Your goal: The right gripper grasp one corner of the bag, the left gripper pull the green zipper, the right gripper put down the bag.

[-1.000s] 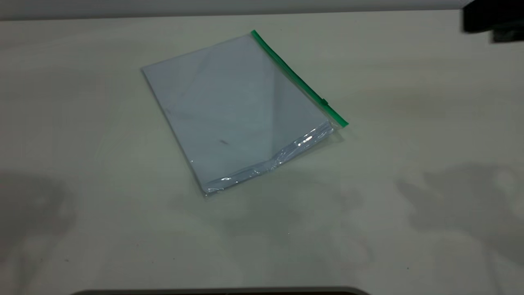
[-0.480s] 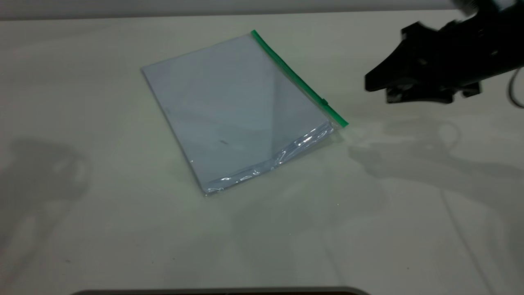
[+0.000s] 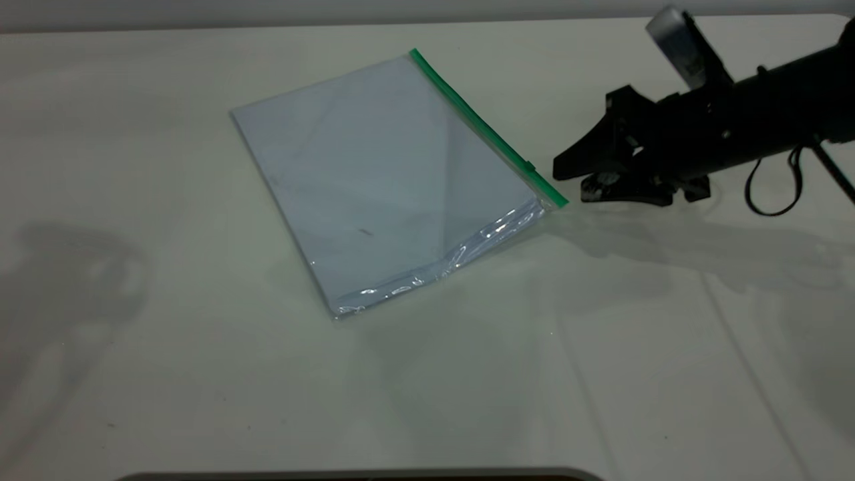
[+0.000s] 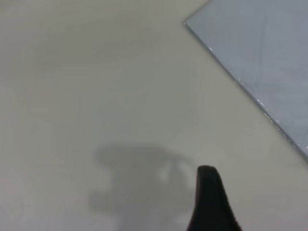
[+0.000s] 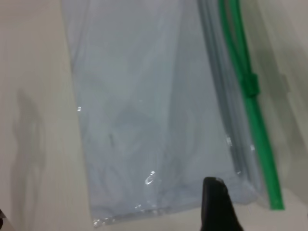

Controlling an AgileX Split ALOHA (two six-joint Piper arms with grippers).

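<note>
The bag [image 3: 387, 180] lies flat on the table, a clear pouch with white sheets inside. Its green zipper [image 3: 481, 123] runs along the right long edge, with the slider [image 3: 529, 166] close to the near corner [image 3: 560, 200]. My right gripper [image 3: 569, 186] is open and empty, low over the table just right of that corner, not touching it. In the right wrist view one finger [image 5: 215, 202] points at the bag [image 5: 144, 120], with the zipper [image 5: 245, 96] and corner [image 5: 274, 204] beside it. My left gripper [image 4: 211, 197] shows only partly, away from the bag [image 4: 260, 53].
The pale table [image 3: 167, 374] stretches around the bag. The right arm's black cable loop [image 3: 768, 200] hangs at the far right. A dark curved edge [image 3: 361, 475] lies along the table's front. The left arm's shadow falls at the left.
My right arm has come in from the upper right, moving left and down until its gripper is beside the bag's green corner. The bag has not moved.
</note>
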